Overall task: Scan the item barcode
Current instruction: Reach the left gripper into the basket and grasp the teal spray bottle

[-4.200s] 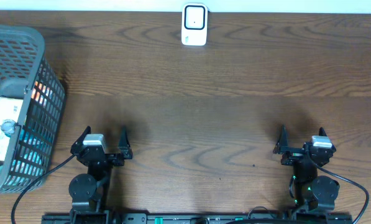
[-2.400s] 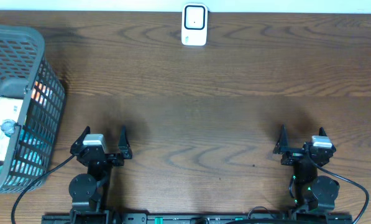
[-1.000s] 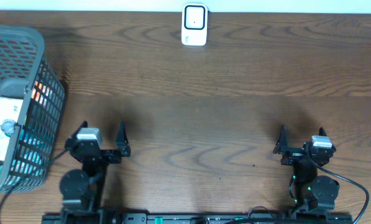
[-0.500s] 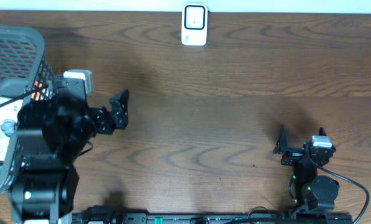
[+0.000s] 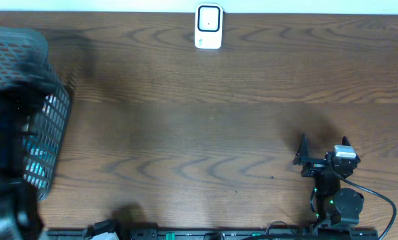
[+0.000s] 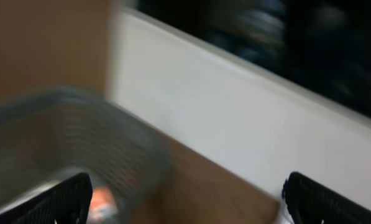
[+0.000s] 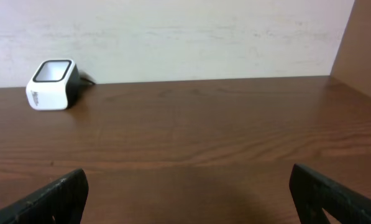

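Observation:
A white barcode scanner stands at the table's far edge, also visible far left in the right wrist view as the scanner. A grey mesh basket sits at the far left, with teal and white items showing through its wall. My left arm is a dark blur above the basket. In the blurred left wrist view my left gripper is open over the basket rim, with an orange item inside. My right gripper rests open and empty near the front right.
A white wall runs behind the brown wooden table. A cable loops from the right arm's base near the front edge.
My left arm has risen from its rest at the front left and swung left over the basket, jaws still open. The right arm has not moved.

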`<move>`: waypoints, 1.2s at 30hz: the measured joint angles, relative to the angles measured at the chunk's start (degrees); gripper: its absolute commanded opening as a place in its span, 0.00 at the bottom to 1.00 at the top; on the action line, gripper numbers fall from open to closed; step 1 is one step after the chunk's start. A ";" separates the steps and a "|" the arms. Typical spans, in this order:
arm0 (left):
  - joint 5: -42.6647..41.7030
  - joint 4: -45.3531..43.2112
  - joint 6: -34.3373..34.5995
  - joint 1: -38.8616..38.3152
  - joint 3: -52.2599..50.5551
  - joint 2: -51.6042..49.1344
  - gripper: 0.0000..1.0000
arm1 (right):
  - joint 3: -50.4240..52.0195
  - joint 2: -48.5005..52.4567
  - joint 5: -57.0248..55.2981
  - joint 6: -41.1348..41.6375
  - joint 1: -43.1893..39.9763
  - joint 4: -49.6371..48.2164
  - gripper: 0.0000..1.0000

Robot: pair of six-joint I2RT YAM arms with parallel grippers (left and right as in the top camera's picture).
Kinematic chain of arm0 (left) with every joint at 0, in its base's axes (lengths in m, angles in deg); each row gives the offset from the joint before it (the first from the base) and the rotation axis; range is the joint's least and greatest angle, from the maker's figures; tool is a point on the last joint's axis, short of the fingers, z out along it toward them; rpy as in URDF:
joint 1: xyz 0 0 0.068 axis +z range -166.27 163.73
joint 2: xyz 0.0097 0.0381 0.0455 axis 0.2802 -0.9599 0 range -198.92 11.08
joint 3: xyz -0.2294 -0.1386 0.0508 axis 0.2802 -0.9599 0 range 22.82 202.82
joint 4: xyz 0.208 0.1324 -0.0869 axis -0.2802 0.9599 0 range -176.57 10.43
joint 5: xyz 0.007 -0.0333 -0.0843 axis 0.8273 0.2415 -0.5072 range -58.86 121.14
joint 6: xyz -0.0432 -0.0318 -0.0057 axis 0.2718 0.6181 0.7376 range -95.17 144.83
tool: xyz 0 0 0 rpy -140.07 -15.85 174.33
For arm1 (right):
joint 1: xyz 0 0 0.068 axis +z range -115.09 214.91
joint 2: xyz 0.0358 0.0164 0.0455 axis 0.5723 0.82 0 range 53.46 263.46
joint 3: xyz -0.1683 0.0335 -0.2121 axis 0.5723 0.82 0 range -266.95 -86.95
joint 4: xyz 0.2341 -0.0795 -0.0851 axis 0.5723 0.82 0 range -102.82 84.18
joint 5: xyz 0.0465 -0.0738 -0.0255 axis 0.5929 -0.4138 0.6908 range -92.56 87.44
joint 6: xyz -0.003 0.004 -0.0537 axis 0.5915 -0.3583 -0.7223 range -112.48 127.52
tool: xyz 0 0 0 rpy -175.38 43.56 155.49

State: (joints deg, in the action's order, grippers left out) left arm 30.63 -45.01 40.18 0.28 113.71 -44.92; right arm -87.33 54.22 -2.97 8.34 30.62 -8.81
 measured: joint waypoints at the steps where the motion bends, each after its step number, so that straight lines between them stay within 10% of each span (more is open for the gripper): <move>1: 1.95 3.41 1.05 3.30 5.18 -2.05 0.98 | 0.00 -0.02 -0.02 0.00 0.00 0.00 0.99; 12: -1.20 34.10 13.40 32.22 31.71 -34.67 0.98 | 0.00 -0.02 -0.02 0.00 0.00 0.02 0.99; 23: -9.01 50.62 14.62 30.47 31.28 -50.69 0.98 | 0.00 -0.02 -0.02 0.00 0.00 0.02 0.99; 36: -6.49 47.95 14.64 25.38 18.75 -55.49 0.98 | 0.00 -0.02 -0.02 0.00 0.00 0.02 0.99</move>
State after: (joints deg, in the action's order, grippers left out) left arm 24.13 2.94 54.83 25.66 132.47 -100.42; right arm -87.33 54.19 -2.99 8.34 30.62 -8.79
